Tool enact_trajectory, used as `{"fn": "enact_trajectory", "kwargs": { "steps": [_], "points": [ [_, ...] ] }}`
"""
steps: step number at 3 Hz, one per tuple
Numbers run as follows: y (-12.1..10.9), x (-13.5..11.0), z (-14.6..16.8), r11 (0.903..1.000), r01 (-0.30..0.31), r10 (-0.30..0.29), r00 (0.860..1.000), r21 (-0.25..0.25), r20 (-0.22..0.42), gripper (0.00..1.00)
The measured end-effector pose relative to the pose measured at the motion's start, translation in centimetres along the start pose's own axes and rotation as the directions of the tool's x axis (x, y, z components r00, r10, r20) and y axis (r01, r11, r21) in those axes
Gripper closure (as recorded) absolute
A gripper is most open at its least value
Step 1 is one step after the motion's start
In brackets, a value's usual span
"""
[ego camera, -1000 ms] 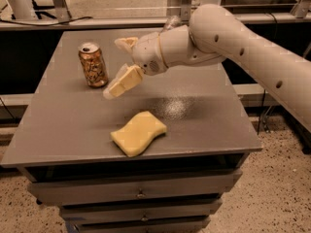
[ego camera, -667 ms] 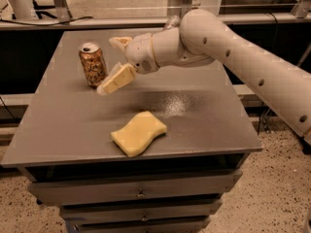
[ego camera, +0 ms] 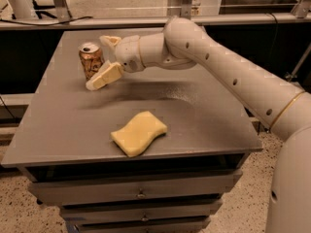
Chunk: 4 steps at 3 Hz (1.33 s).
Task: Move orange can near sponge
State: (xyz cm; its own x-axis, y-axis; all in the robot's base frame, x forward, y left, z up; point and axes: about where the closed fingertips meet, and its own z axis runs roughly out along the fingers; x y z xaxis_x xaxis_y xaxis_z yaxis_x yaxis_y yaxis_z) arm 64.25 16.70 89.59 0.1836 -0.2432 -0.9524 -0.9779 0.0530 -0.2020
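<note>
The orange can (ego camera: 90, 59) stands upright at the back left of the grey table (ego camera: 204, 110). The pale-yellow sponge (ego camera: 139, 133) lies flat near the table's front middle. My gripper (ego camera: 100, 61) is at the can's right side, open, with one finger (ego camera: 104, 76) in front of the can's lower right and the other finger (ego camera: 110, 41) behind it. The can sits partly between the fingers, not gripped. The white arm reaches in from the right.
The table top sits on a cabinet with drawers (ego camera: 141, 194). A metal rail (ego camera: 146, 21) runs behind the table. Speckled floor (ego camera: 19, 208) lies around the cabinet. Table edges are close to the can on the left.
The gripper has moved left toward the can, so its open fingers now straddle the can's right side. The can and sponge have not moved.
</note>
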Motion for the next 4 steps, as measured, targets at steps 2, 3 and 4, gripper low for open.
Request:
{"fn": "enact_trajectory", "kwargs": {
  "steps": [2,3,4],
  "points": [
    [-1.3,1.6,2.4,0.9977,-0.067,0.066,0.997,0.01,0.038,0.15],
    [-1.0,1.5,2.4,0.9951,-0.097,0.097,0.994,0.015,0.041,0.38],
    [-0.3,1.3,1.4,0.9931,-0.115,0.114,0.993,0.024,0.032,0.62]
  ]
}}
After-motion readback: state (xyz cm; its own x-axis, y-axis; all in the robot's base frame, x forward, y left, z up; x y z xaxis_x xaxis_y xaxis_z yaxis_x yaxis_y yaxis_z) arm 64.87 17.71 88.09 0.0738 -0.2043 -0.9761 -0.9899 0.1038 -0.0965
